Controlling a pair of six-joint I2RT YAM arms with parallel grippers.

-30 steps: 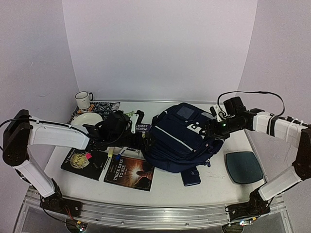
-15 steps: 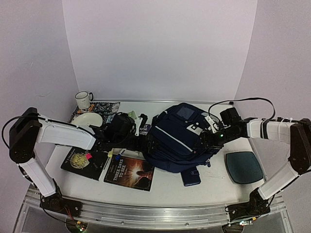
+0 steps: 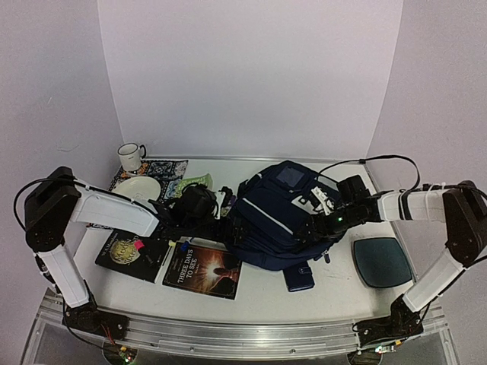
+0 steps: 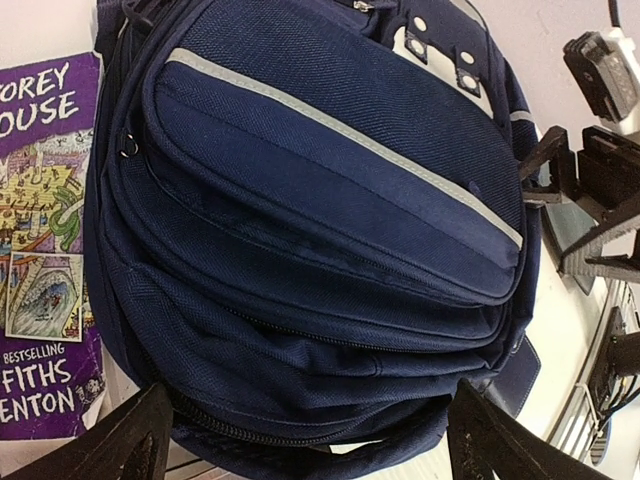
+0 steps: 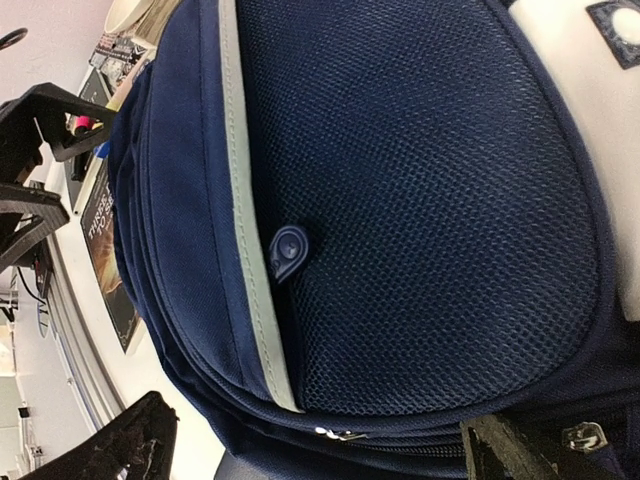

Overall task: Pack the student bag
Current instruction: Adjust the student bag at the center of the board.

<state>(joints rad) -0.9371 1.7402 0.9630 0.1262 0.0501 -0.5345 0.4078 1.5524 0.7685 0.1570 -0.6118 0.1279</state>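
While the bag (image 3: 278, 217) lay flat at the centre of the top view, front pocket and white patch facing up, its zips looked shut in both wrist views, so I judged that packing had not yet begun. The left gripper (image 4: 315, 440) sat at the bag's left side with its 2 fingers spread wide at the bottom corners of its own view. The bag's rounded edge lay between and beyond them, and nothing was clamped. The right gripper (image 5: 320, 450) hung over the mesh pocket on the bag's right side, fingers likewise well apart and empty, with a small zip pull just above them in the frame. Both arms probably flanked the bag so that 1 could steady it while the other worked a zip.

A purple book (image 4: 45, 250) lay just beside the bag, at the left edge of the left wrist view. 2 darker books (image 3: 202, 270) sat at lower left of the top view, and a small wallet (image 3: 299, 277) lay just below the bag. A dark tray (image 3: 380, 262) lay to the right, and a mug (image 3: 131, 156) and plate (image 3: 137, 188) stood at upper left.
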